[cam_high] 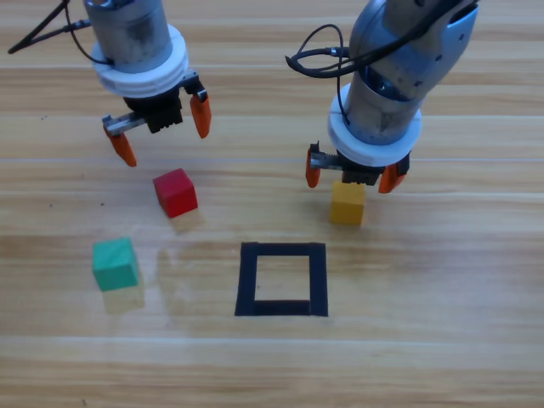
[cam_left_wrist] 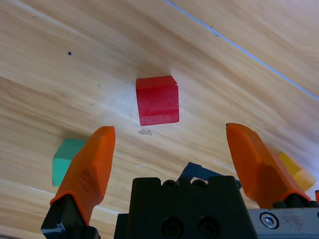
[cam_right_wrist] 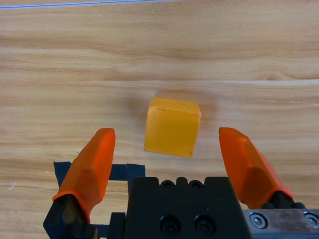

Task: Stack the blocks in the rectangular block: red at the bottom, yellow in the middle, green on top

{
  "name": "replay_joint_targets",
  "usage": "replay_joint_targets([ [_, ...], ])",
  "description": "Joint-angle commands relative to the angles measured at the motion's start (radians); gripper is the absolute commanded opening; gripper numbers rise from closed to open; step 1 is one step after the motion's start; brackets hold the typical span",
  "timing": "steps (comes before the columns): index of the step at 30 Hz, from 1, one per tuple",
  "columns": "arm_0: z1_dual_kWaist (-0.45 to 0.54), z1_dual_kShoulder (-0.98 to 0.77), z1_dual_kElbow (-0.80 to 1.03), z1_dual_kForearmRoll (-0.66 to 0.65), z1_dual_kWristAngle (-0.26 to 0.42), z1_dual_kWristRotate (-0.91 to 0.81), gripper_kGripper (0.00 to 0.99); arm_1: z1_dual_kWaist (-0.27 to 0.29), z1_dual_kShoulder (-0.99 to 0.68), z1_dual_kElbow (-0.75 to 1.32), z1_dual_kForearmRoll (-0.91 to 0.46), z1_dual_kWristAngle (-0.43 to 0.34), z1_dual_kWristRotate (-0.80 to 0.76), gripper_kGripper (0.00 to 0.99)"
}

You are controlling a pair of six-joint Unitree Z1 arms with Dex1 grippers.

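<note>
Stacking is not begun: the tape square [cam_high: 282,280] at lower centre is bare; red cube [cam_high: 176,192], yellow cube [cam_high: 348,203], green cube [cam_high: 115,263] are left on the desk [cam_high: 442,340]; both the left end effector [cam_high: 162,126] and the right end effector [cam_high: 352,177] are held open, nothing gripped.

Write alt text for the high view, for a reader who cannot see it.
Two grey arms reach down over a wooden table: the open left gripper hovers near the red cube, the open right gripper above the yellow cube. The green cube sits left of the black tape square, which holds nothing.
</note>
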Motion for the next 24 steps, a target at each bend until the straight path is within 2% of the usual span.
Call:
replay_joint_targets([
  [1,0.021,0.036,-0.008,0.01,-0.027,-0.014,0.953,-0.029,0.108,-0.022,0.007,0.031,0.008,0.891],
  [5,0.021,0.055,-0.006,0.01,-0.044,-0.008,0.951,-0.03,0.125,-0.033,0.006,0.041,0.008,0.822],
  [8,0.021,0.073,-0.003,0.01,-0.05,-0.001,0.953,-0.033,0.128,-0.033,0.007,0.042,0.008,0.818],
  [10,0.021,0.082,0.003,0.01,-0.048,-0.009,0.953,-0.036,0.131,-0.03,0.009,0.042,0.006,0.707],
  [14,0.021,0.095,0.017,0.003,-0.048,-0.012,0.953,-0.036,0.128,-0.027,0.012,0.042,0.002,0.298],
  [16,0.021,0.101,0.017,0.0,-0.048,-0.012,0.953,-0.036,0.122,-0.025,0.024,0.042,-0.001,0.189],
  [24,0.021,0.134,0.015,-0.013,-0.041,-0.012,0.953,-0.033,-0.044,0.01,0.144,0.005,-0.038,0.187],
])
